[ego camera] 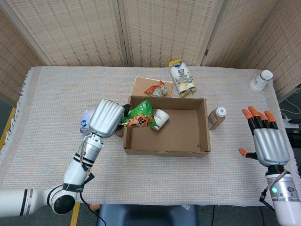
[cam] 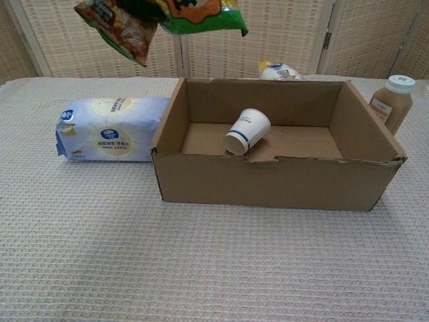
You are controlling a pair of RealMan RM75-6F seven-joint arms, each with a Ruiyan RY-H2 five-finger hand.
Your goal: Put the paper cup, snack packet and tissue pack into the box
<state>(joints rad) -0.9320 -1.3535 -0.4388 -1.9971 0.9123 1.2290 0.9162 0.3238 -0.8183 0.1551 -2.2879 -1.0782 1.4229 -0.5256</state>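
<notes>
My left hand (ego camera: 107, 118) grips the green and orange snack packet (ego camera: 139, 116) and holds it in the air over the left end of the cardboard box (ego camera: 165, 150). In the chest view the snack packet (cam: 161, 19) hangs at the top of the frame, above the box's left wall (cam: 167, 117). The paper cup (cam: 247, 132) lies on its side inside the box. The blue and white tissue pack (cam: 109, 128) lies on the table left of the box, mostly hidden by my left hand in the head view. My right hand (ego camera: 267, 141) hovers open at the right.
A brown bottle (ego camera: 217, 117) stands just right of the box. Behind the box lie a crumpled orange wrapper (ego camera: 157, 89) on a cardboard flap and a yellow and white bag (ego camera: 182, 77). A white bottle stands at the far right corner.
</notes>
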